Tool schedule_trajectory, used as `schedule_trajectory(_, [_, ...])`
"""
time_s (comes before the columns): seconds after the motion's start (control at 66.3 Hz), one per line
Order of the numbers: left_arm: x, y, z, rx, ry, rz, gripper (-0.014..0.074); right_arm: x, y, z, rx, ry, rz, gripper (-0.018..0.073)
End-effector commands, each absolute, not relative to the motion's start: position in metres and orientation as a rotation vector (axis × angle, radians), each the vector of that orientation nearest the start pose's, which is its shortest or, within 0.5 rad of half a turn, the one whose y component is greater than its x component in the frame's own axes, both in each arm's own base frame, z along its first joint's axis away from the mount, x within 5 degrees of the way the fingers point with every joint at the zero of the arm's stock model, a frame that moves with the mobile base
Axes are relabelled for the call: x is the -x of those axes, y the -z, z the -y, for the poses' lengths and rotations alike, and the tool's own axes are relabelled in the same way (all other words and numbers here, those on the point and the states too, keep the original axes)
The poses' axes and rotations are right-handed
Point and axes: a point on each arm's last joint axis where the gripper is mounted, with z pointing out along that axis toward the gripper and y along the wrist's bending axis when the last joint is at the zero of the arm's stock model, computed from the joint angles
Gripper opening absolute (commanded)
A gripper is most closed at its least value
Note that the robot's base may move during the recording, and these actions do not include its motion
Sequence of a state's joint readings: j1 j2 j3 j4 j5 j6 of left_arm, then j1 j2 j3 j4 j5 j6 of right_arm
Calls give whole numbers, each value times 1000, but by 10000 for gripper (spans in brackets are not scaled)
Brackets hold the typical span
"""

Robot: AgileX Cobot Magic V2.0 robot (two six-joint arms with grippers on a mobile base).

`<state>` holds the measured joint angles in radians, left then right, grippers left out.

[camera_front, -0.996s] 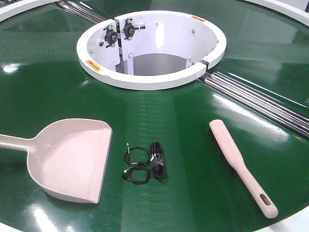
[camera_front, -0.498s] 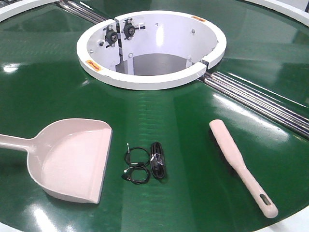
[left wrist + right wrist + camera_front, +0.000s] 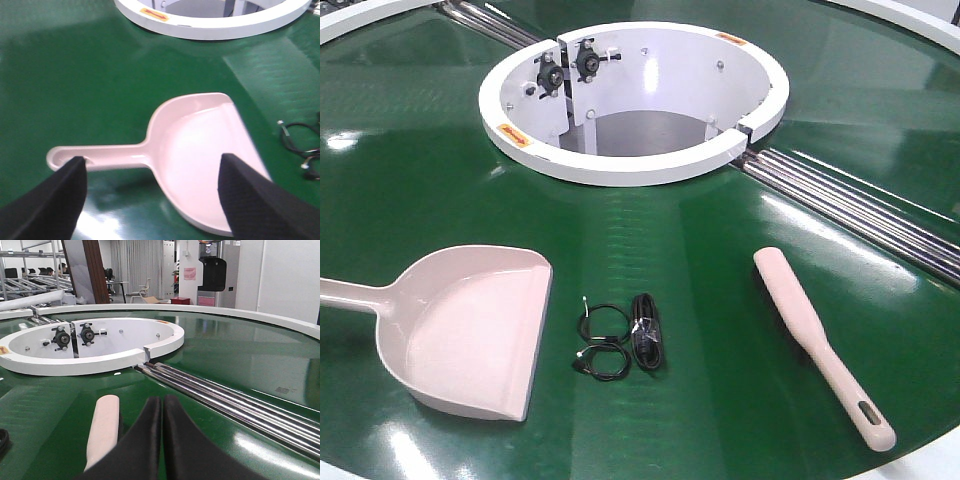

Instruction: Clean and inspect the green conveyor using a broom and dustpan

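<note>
The green conveyor (image 3: 410,160) fills the front view, with its white-rimmed central opening (image 3: 632,95) and silver roller strips (image 3: 860,205). The beige dustpan (image 3: 470,330) lies at the front left, handle pointing left. The slim beige broom (image 3: 815,340) lies at the front right. Neither gripper shows in the front view. My left gripper (image 3: 150,172) is open and empty above the dustpan (image 3: 200,150), its fingers astride the handle and scoop. My right gripper (image 3: 162,402) is shut and empty just right of the broom (image 3: 102,432).
A bundle of black cable (image 3: 620,340) lies on the belt between dustpan and broom; it also shows at the right edge of the left wrist view (image 3: 300,145). The belt's white outer rim (image 3: 240,315) and a room with shelving lie beyond.
</note>
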<state>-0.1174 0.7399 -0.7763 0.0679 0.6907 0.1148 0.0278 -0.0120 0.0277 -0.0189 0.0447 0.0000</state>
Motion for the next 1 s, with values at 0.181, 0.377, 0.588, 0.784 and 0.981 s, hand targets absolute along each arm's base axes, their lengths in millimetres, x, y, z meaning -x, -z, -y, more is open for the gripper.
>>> schedule_trajectory(0.181, [-212, -392, 13, -741, -347, -2312, 523, -56, -206, -1, 35, -2, -1468, -8])
schedule_trajectory(0.377, [-274, -379, 18, -831, -354, -2479, 523, -56, -206, -1, 35, -2, -1468, -8])
schedule_trajectory(0.588, [-305, -341, 25, -1266, -394, -2511, 523, -56, -206, -1, 35, -2, -1468, -8])
schedule_trajectory(0.784, [-303, -339, 28, -1618, -485, -2396, 523, -56, -206, -1, 35, -2, -1468, -8])
schedule_trajectory(0.981, [-311, -326, 30, -1696, -447, -2398, 523, -56, -206, -1, 35, -2, -1468, -8])
